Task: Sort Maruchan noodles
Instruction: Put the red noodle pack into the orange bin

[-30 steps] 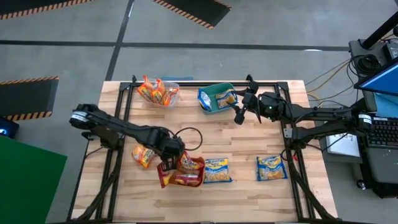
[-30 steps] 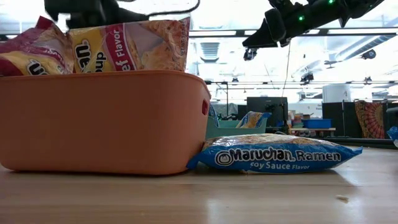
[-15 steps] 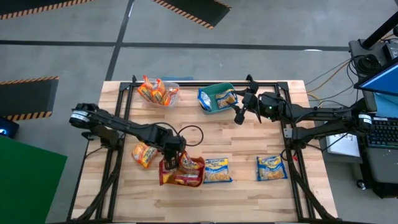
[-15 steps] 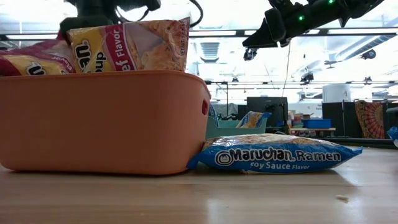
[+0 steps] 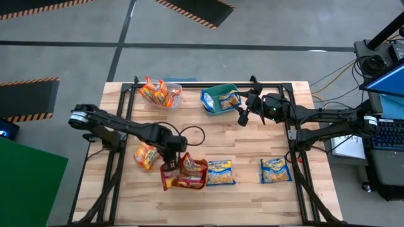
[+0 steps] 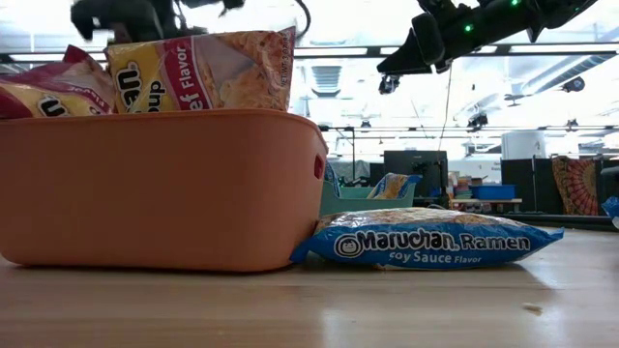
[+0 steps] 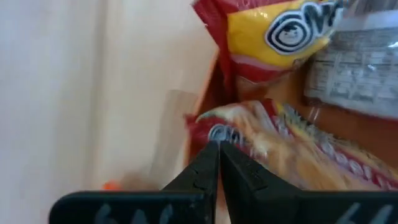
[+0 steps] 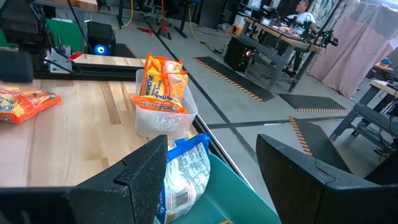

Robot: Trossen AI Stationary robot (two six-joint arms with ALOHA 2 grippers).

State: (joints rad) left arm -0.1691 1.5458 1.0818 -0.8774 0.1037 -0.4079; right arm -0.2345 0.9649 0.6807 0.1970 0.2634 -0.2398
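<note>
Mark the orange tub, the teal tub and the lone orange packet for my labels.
Orange tub (image 6: 155,193), low view, on its front wall.
Teal tub (image 5: 219,92), high view, on its far rim.
Orange packet (image 5: 144,156), high view, on its middle.

This is a robotics lab or workshop: a wooden desk (image 5: 246,151) on a black metal frame stands on a grey concrete floor (image 5: 265,31) with black-and-orange hazard strips (image 5: 189,9). Beyond it, workbenches (image 8: 280,31) loaded with gear, monitors (image 6: 411,164), ceiling strip lights (image 6: 542,53), and a laptop (image 5: 388,88) with cables beside the rig.
</note>
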